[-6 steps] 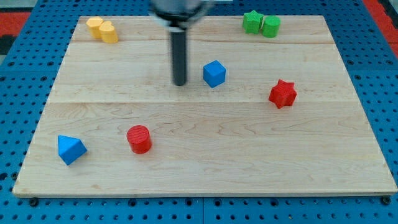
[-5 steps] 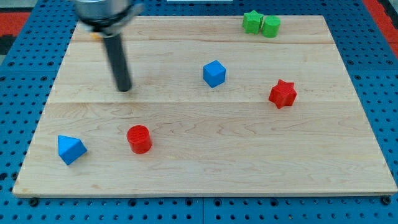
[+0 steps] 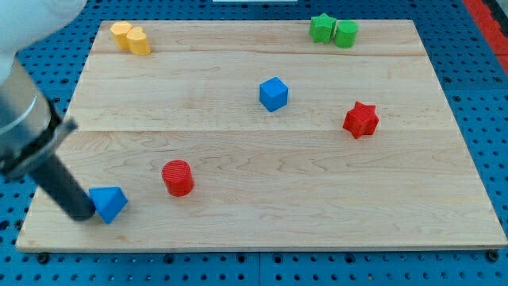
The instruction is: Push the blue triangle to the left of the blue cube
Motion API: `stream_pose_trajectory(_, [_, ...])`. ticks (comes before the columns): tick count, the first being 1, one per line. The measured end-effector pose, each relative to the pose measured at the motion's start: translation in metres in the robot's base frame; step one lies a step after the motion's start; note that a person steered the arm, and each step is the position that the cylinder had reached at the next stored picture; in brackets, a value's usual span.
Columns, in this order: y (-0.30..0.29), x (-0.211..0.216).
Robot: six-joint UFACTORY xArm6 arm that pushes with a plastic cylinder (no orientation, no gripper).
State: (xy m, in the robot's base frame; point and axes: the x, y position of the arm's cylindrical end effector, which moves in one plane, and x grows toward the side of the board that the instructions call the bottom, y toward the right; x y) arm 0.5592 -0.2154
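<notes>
The blue triangle (image 3: 109,203) lies near the board's bottom-left corner. My tip (image 3: 82,212) is at its left side, touching it. The dark rod slants up to the view's left edge. The blue cube (image 3: 273,94) sits above the board's middle, far to the upper right of the triangle. A red cylinder (image 3: 178,177) stands just right of and slightly above the triangle.
Two yellow blocks (image 3: 130,37) sit at the top left. Two green blocks (image 3: 333,30) sit at the top right. A red star (image 3: 361,119) lies at the right. The wooden board's (image 3: 254,230) bottom edge runs just below the triangle.
My tip swept from the board's upper middle down to the bottom left. The blue triangle has shifted a little to the right and down.
</notes>
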Motion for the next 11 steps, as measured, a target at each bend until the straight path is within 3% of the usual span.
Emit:
stream_pose_trajectory(1, [0.042, 0.001])
stream_pose_trajectory(2, [0.014, 0.027])
stream_pose_trajectory(3, [0.065, 0.035])
stream_pose_trajectory(4, [0.101, 0.003])
stream_pose_trajectory(5, [0.062, -0.066])
stream_pose_trajectory(6, [0.058, -0.038])
stream_pose_trajectory(7, [0.086, 0.018])
stream_pose_trajectory(8, [0.040, 0.031])
stream_pose_trajectory(9, [0.013, -0.014])
stream_pose_trajectory(10, [0.038, -0.041])
stream_pose_trajectory(11, [0.039, -0.097])
